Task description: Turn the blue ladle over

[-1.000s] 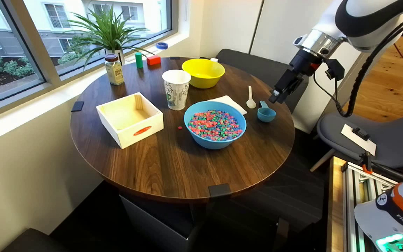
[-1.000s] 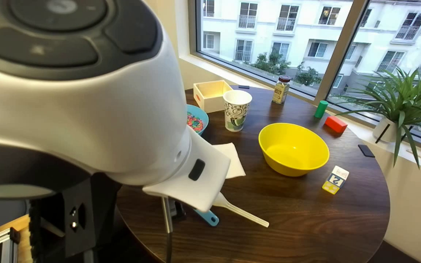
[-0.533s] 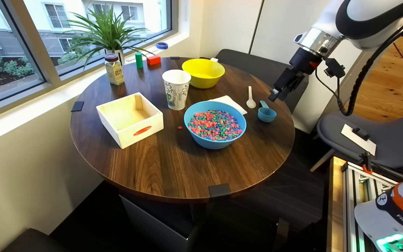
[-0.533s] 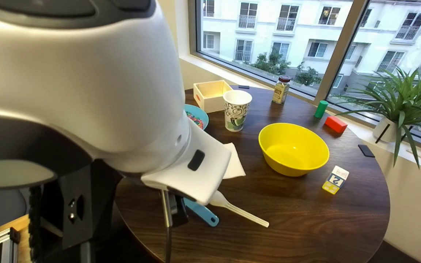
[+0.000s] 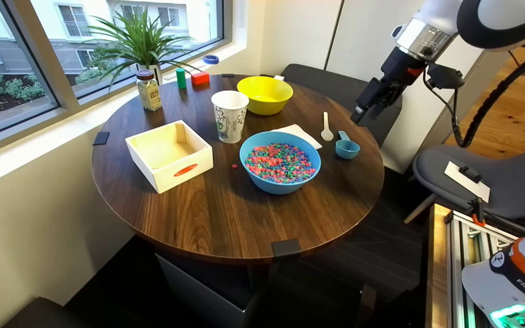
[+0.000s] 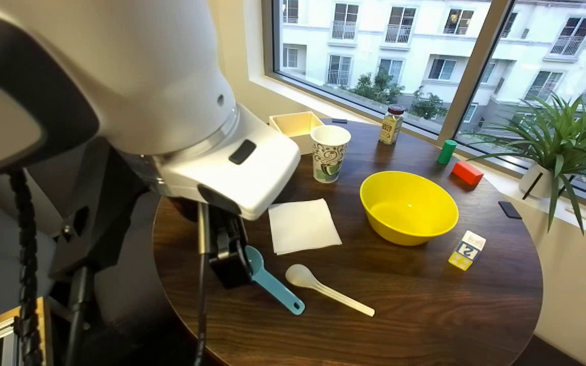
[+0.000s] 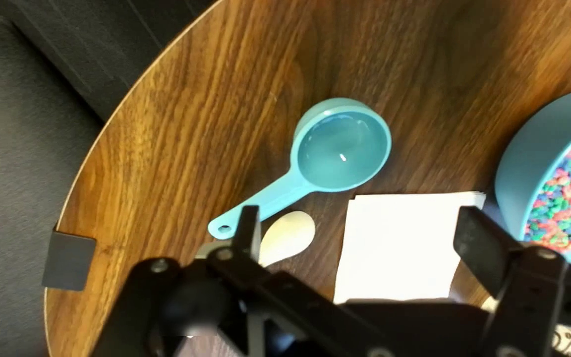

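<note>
The blue ladle (image 5: 347,149) lies on the table with its round cup open upward and nothing in it. In an exterior view its handle (image 6: 277,291) shows, while my arm partly hides the cup. In the wrist view the whole cup (image 7: 342,148) shows, with the handle running down-left to a holed end. My gripper (image 5: 358,116) hangs in the air above the table edge, apart from the ladle. In the wrist view the gripper (image 7: 357,223) is open and empty, its fingers wide apart. The left finger overlaps the handle's end in the picture.
A white spoon (image 6: 329,291) lies beside the ladle's handle. A white napkin (image 7: 409,248) and the blue bowl of colourful pieces (image 5: 280,183) are near. A yellow bowl (image 5: 265,98), paper cup (image 5: 230,118) and wooden box (image 5: 169,157) stand farther off. The table's rim (image 7: 112,119) is close.
My arm has shifted and tilted, moving left in an exterior view and uncovering the ladle's handle, spoon and napkin. The gripper tip is slightly higher. The ladle has stayed in place.
</note>
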